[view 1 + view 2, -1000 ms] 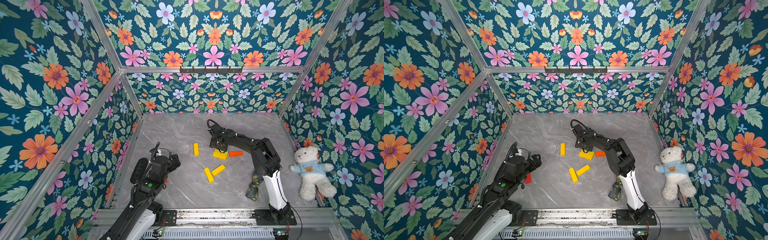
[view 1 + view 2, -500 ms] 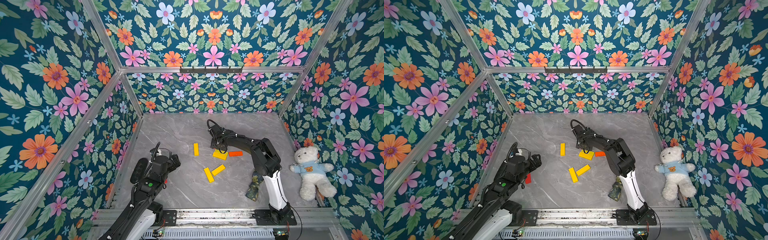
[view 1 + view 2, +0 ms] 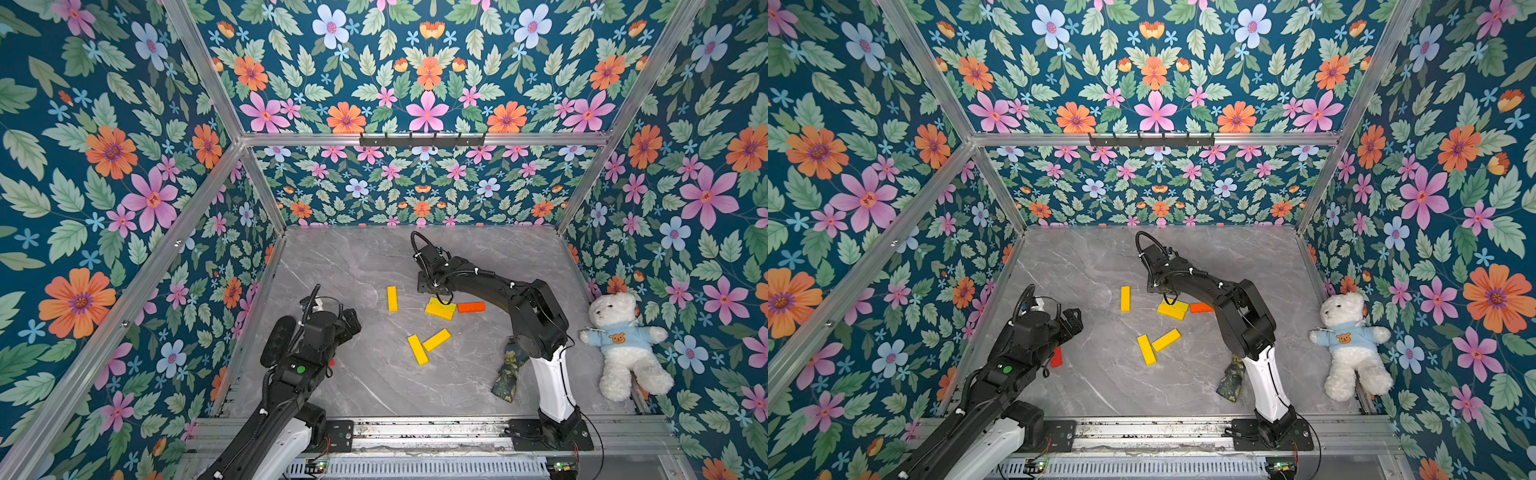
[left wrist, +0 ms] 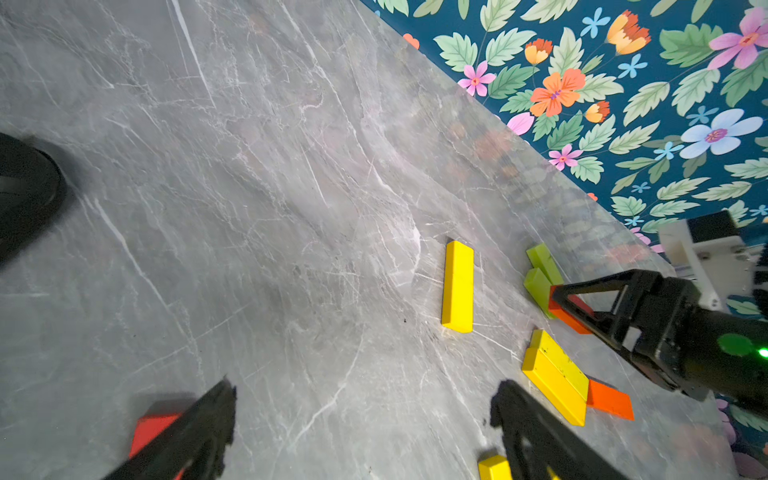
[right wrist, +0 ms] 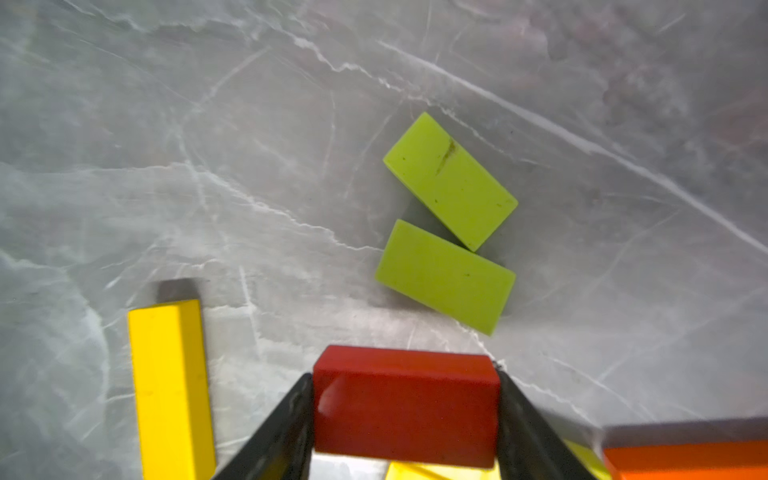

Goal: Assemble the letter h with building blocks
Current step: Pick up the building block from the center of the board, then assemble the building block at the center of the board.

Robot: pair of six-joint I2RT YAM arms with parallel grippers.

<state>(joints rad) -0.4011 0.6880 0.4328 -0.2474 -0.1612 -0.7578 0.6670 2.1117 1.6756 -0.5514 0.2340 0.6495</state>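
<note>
- Red block sits held by its two short ends between the dark jaws of the right gripper, which stand roughly half spread and pressed against it. Whether it is clear of the grey marble tabletop cannot be told.
- Just ahead of the fingertips lie two lime-green blocks, flat and touching at a corner.
- Off to one side of the jaws, near but not touching, a long yellow bar lies alone, roughly in line with the way the gripper points.
- Under and behind the right wrist, a pair of yellow bars lies side by side, with an orange bar at its end.
- Farther back, towards the arm's base, a V of yellow bars meets at one end.
- Well apart from all this, the left gripper hangs over bare tabletop with its jaws wide and nothing between them. A second red block lies just beside one of its fingers.
- The letter h is not begun: no two blocks are set together as upright and crossbar.
- The step in hand looks like fetching the crossbar, with the grasp made.
- The next move likely calls for carrying the red block to the long yellow bar and turning it square to that bar. One short end would then be set against the bar's side near the middle, without nudging the bar or the lime-green blocks.
</note>
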